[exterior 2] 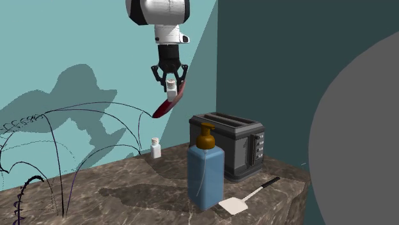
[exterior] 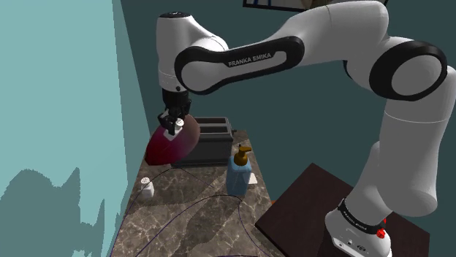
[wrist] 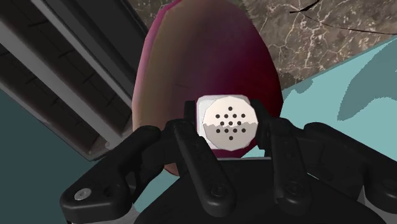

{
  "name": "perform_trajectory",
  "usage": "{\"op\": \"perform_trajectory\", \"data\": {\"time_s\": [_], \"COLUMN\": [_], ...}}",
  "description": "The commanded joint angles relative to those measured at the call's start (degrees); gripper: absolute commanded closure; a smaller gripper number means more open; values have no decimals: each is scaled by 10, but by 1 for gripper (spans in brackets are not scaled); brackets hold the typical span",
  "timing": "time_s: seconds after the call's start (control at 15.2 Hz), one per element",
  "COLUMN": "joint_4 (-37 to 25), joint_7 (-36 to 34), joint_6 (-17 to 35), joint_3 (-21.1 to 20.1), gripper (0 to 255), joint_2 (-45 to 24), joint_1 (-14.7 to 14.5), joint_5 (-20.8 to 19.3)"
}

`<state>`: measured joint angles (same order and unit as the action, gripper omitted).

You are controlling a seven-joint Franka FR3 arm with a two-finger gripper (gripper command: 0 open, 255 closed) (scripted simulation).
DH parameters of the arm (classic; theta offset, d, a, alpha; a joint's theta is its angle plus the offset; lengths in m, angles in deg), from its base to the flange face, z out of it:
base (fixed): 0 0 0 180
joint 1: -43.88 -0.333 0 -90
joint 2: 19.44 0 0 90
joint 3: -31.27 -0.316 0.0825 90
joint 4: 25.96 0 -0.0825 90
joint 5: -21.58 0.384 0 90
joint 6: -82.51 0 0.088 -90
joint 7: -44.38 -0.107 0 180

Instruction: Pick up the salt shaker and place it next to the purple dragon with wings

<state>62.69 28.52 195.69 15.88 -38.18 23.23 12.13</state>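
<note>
Teal walls close in behind a brown marbled table (exterior 2: pixel 128 185), and high above it hangs the hand (wrist: pixel 228 132). Its black fingers (wrist: pixel 191 137) are closed partway on the salt shaker (wrist: pixel 229 119), clasping its two sides just under the holed cap, which faces up toward the wrist. The shaker is well clear of the table, upright in the grip.

It looks small, light and rigid, with smooth sides, so it could slip or twist. A hold on the flat sides near the cap seems right.

Just behind the hand is a dark red rounded shape (exterior: pixel 172 142), and beyond it a dark toaster (exterior 2: pixel 230 144). On the table stand a blue pump bottle (exterior 2: pixel 206 172), a white spatula (exterior 2: pixel 238 204) and a second small white shaker (exterior 2: pixel 155 147). Thin purple arcs (exterior 2: pixel 64 147) at the second exterior view's left are probably the winged dragon.
</note>
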Motion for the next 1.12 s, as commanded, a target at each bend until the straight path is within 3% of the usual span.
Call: {"op": "perform_trajectory", "data": {"time_s": [0.0, 0.86, 1.06], "joint_4": [-13, -116, -164], "joint_7": [2, 11, -26], "joint_6": [-15, -114, -133], "joint_3": [0, -3, -11], "gripper": [255, 255, 255], "joint_2": [2, -2, -35], "joint_1": [0, -6, -38], "joint_5": [1, 3, -12]}}
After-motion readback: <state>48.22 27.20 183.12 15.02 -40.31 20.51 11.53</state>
